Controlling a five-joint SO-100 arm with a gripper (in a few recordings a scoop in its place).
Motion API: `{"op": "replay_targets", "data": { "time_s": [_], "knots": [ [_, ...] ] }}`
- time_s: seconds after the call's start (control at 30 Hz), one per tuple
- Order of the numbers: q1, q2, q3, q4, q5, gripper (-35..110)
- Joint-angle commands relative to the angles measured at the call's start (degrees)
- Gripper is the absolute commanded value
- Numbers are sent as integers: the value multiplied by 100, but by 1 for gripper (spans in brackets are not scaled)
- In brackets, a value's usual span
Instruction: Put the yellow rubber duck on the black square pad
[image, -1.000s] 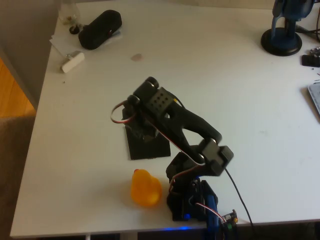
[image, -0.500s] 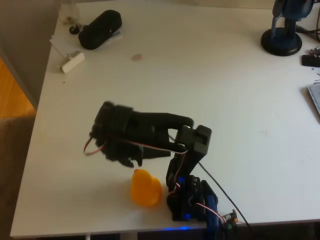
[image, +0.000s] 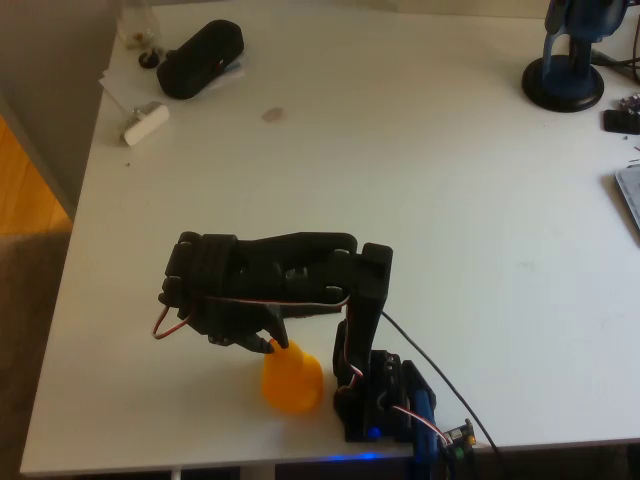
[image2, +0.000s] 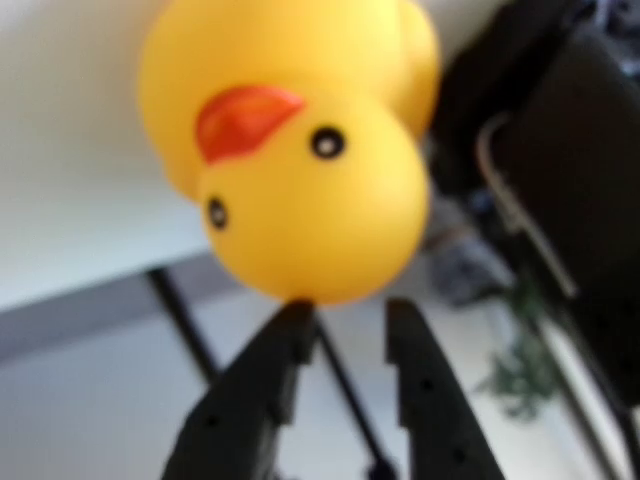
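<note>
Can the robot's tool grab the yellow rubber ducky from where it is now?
Probably yes. The black tool sits right at the head of the glossy yellow rubber duck with nothing between them. But its fingers look too narrowly parted and would need to open wider.

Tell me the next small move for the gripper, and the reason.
Probably open wider and ease forward around the yellow rubber duck. In the wrist view the gripper sits right at the duck's head with its fingers only narrowly apart, far narrower than the head, and nothing is held between them.
</note>
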Motion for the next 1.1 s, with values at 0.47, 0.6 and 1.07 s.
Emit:
{"op": "replay_targets", "data": {
  "time_s": [0.47, 0.6, 1.07],
  "knots": [
    [-105, 114, -158, 562, -88, 8],
    [-114, 114, -158, 545, -123, 12],
    [-176, 79, -176, 492, -141, 38]
  ]
}}
